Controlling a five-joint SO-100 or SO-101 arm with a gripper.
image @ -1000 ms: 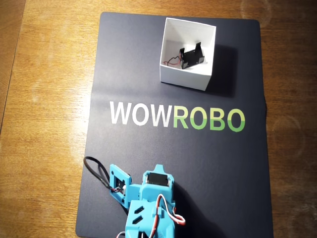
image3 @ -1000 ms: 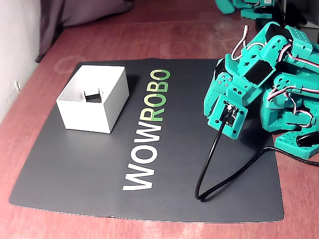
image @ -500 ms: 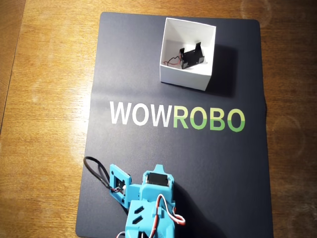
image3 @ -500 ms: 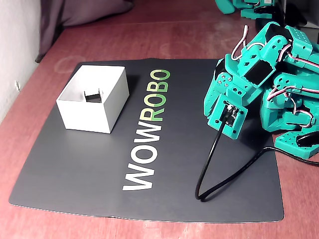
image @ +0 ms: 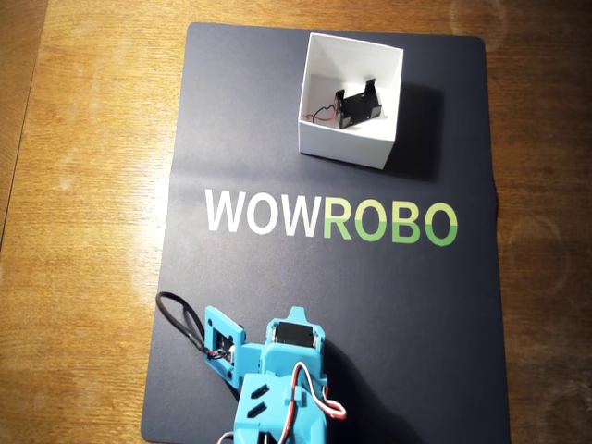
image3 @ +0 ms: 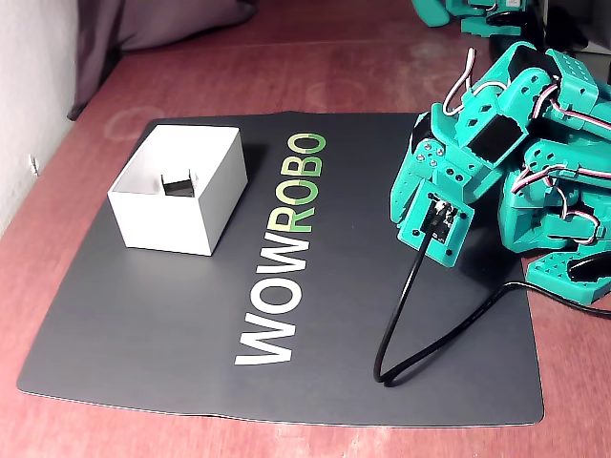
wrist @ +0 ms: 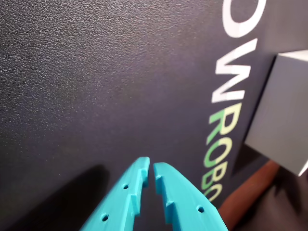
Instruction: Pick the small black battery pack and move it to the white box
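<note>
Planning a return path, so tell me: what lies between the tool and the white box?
Only bare black mat carrying the WOWROBO lettering lies there in the overhead view; the white box already holds the battery pack.

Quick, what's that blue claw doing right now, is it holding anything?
Hand: closed and empty. The battery pack already lies in the white box.

Hobby/home desk setup, prob. not a lab: worn wooden tabletop [image: 83, 231] w/ ring stains at right of the overhead view, branded black WOWROBO mat [image3: 172, 324] over it, 3D-printed teal arm [image3: 496, 143] at upper right of the fixed view, grey fabric [image3: 162, 19] bunched at upper left by a white wall.
</note>
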